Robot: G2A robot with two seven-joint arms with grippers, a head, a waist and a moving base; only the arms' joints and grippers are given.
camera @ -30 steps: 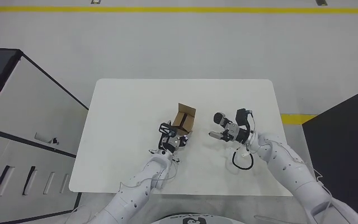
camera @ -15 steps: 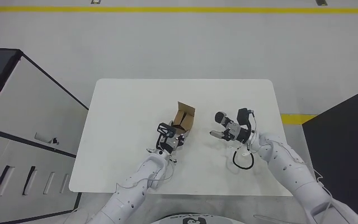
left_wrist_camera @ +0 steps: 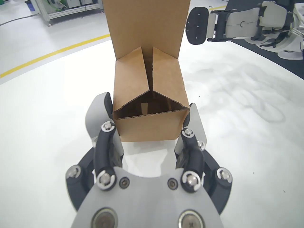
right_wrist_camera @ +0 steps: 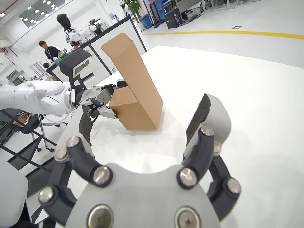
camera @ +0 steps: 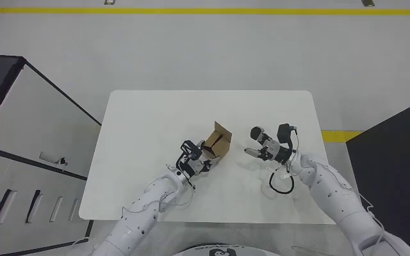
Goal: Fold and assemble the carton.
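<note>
A small brown carton (camera: 218,142) stands near the middle of the white table (camera: 141,121). Its two side flaps are folded inward and its long top flap (left_wrist_camera: 144,12) stands up. My left gripper (left_wrist_camera: 148,117) is shut on the carton (left_wrist_camera: 148,96), one finger on each side wall. In the right wrist view the carton (right_wrist_camera: 137,96) tilts slightly and rests on the table. My right gripper (camera: 254,143) hovers open a short way to the carton's right, nothing between its fingers (right_wrist_camera: 201,117).
A dark-framed cabinet (camera: 32,128) stands against the table's left edge. A dark panel (camera: 384,153) is at the right. A yellow floor line (camera: 205,10) runs beyond the far edge. Bare tabletop lies all around the carton.
The carton has shifted right and turned, with the left gripper still on it. The right gripper drew slightly back to the right.
</note>
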